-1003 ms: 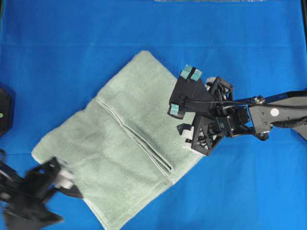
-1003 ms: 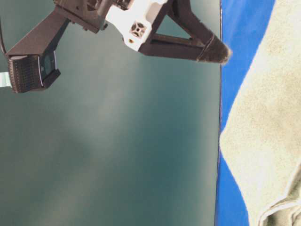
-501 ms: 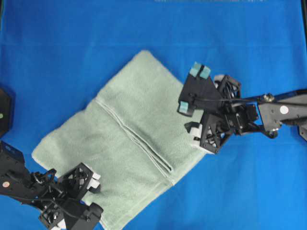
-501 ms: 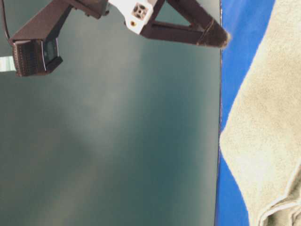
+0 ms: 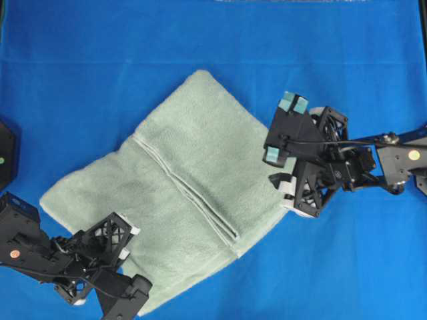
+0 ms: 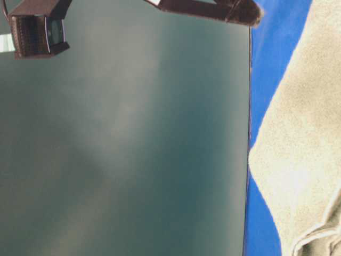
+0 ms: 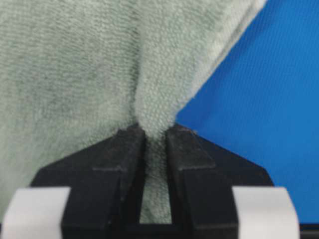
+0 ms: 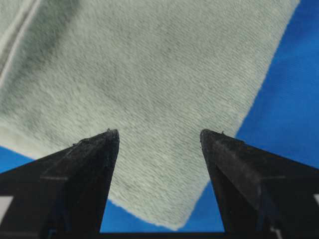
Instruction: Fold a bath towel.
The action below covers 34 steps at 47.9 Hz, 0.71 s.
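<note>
Blue cloth surface (image 5: 100,67) under bath towel (image 5: 193,160); left end effector (image 7: 155,144) pinches it, right end effector (image 8: 159,137) released

Overhead looks straight down; both wrist cameras closely face the towel (image 5: 187,180).

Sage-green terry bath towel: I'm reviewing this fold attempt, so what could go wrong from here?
The left end effector pinches only a thin ridge of the sage-green terry bath towel near its edge; it may slip out when lifted. The right end effector is open above the opposite corner, so lifting one side alone could drag the towel askew.
</note>
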Available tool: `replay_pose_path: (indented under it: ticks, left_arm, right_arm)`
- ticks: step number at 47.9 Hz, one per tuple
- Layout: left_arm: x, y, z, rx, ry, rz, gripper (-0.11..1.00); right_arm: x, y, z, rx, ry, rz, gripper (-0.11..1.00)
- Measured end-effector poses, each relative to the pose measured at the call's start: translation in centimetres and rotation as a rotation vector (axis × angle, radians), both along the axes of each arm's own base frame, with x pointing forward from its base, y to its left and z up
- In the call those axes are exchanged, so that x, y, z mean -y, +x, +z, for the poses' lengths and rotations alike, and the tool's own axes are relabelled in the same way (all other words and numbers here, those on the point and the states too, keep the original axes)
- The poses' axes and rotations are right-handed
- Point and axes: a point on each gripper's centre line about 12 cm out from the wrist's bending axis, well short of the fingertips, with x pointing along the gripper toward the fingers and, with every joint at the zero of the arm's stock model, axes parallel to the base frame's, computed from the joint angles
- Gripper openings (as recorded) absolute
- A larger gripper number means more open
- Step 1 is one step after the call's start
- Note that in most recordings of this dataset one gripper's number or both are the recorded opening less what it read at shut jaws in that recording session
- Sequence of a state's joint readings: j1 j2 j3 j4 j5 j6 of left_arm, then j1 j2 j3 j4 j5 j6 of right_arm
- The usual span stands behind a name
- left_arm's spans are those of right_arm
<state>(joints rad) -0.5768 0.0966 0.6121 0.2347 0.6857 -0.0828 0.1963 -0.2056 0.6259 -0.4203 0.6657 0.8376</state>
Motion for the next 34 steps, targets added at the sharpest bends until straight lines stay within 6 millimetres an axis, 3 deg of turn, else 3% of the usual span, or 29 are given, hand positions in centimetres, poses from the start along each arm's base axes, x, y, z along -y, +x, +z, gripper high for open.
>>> replay_pose_path:
  ticks: [12,20,28,34]
  left_arm:
    - [-1.8,1.4,7.1,-0.065,0.126,-0.007,0.08]
    - [-4.5,4.7,11.6,-0.034,0.16,-0.091,0.08]
    - [-10.2,10.1,12.4,-0.039,0.23,-0.219,0.08]
    - [-14.4,15.6,11.8,-0.022,0.267,-0.337,0.08]
  right_arm:
    - [0.5,-2.4,0.0,0.005,0.007,-0.015,0.66]
    - [1.0,-4.8,0.0,0.009,0.012,-0.023,0.66]
    - [1.4,-7.1,-0.8,0.004,0.012,-0.025,0.66]
    - [1.6,-8.1,-1.1,0.001,0.01,-0.023,0.66]
